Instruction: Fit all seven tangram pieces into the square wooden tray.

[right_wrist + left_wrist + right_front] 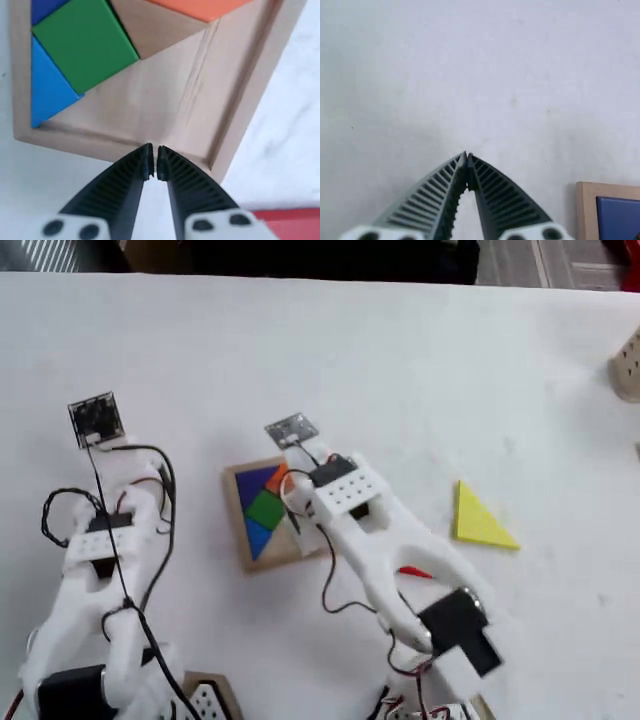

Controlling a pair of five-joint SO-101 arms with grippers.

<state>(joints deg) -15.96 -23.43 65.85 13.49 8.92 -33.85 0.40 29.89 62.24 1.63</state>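
The square wooden tray (238,512) lies mid-table under the right arm. Inside it are a green square (82,42), a light blue triangle (47,82), a dark blue piece (45,7), an orange piece (200,7) and a tan triangle (150,27); the rest of its floor (150,105) is bare. My right gripper (154,162) is shut and empty, just above the tray's near corner. A yellow triangle (480,518) lies on the table to the right. A red piece (416,572) lies beneath the right arm. My left gripper (466,172) is shut and empty over bare table, left of the tray (585,210).
The white table runs wide open toward the back and the far left. A pale wooden object with holes (628,365) stands at the right edge. Loose cables hang around both arms. A wooden block (210,695) sits at the front near the left arm's base.
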